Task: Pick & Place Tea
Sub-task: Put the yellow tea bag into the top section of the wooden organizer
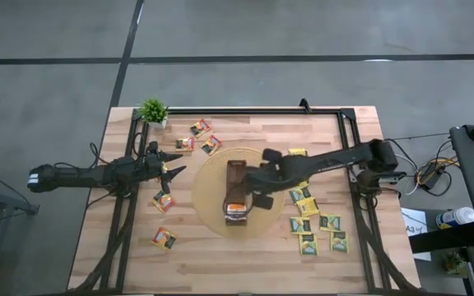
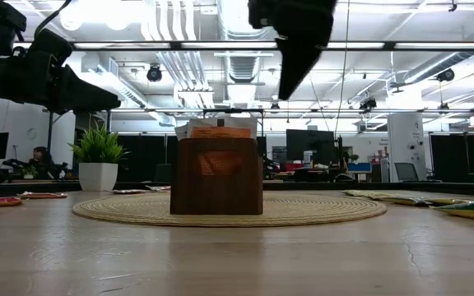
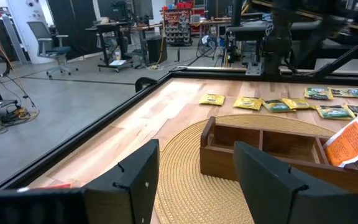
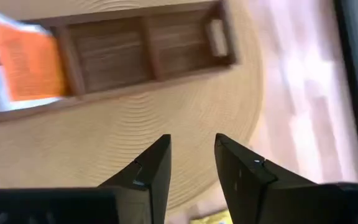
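Tea sachets lie flat on the table: orange ones [image 1: 200, 127] at the far left and near left [image 1: 164, 238], yellow and green ones [image 1: 319, 230] at the right. More orange sachets [image 4: 27, 59] stand in the near end of a long brown box [image 1: 236, 185] on a round woven mat [image 1: 208, 210]. My right gripper [image 4: 192, 149] hangs open and empty above the mat, just right of the box, pointing steeply down. At the table's left, my left gripper [image 3: 194, 155] waits open, level and facing the box.
A small potted plant [image 1: 153, 110] stands at the far left corner. A black frame rail [image 1: 245, 112] runs along the table's edges. The box's two far compartments [image 3: 266, 143] show only bare wood. Bare tabletop lies near the front edge [image 1: 237, 263].
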### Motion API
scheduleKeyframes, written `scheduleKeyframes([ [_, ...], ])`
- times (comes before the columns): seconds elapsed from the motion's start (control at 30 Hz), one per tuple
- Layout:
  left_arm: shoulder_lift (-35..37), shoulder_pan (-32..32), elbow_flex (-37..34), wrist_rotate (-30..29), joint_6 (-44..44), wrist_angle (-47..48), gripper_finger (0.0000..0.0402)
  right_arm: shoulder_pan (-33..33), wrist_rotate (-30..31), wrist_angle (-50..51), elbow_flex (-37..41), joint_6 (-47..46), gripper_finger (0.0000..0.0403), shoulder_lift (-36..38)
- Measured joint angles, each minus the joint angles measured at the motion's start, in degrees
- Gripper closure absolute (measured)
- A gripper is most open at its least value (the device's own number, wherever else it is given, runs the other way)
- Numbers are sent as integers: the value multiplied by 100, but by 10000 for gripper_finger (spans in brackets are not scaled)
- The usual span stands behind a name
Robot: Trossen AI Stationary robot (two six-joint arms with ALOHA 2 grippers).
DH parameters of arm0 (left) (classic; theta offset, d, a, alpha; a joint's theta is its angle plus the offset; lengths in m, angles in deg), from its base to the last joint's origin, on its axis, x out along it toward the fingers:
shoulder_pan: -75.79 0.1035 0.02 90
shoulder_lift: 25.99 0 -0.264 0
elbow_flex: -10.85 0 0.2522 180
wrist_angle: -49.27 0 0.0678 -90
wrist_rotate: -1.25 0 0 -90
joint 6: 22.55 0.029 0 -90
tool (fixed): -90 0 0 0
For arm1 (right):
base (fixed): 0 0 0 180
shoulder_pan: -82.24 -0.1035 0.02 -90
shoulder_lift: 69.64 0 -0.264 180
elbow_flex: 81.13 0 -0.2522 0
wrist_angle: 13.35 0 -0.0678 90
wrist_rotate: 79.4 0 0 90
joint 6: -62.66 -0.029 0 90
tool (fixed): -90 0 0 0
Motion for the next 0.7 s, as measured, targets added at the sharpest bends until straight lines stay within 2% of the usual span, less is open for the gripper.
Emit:
scheduleKeyframes([
  [0.13,0,0,0,0,0,0,199,149,365,-549,666,-171,279,543],
  [0.3,-2,4,0,0,0,0,199,335,1130,-1677,1580,-302,275,1215],
  [0.43,-2,4,0,0,0,0,199,511,1606,-2375,2286,-875,277,1754],
  [0.6,-2,4,-2,0,0,0,199,687,2274,-2488,3184,-1898,281,2392],
  [0.7,-2,4,0,0,0,0,199,902,2333,-2484,3667,-2050,276,2801],
])
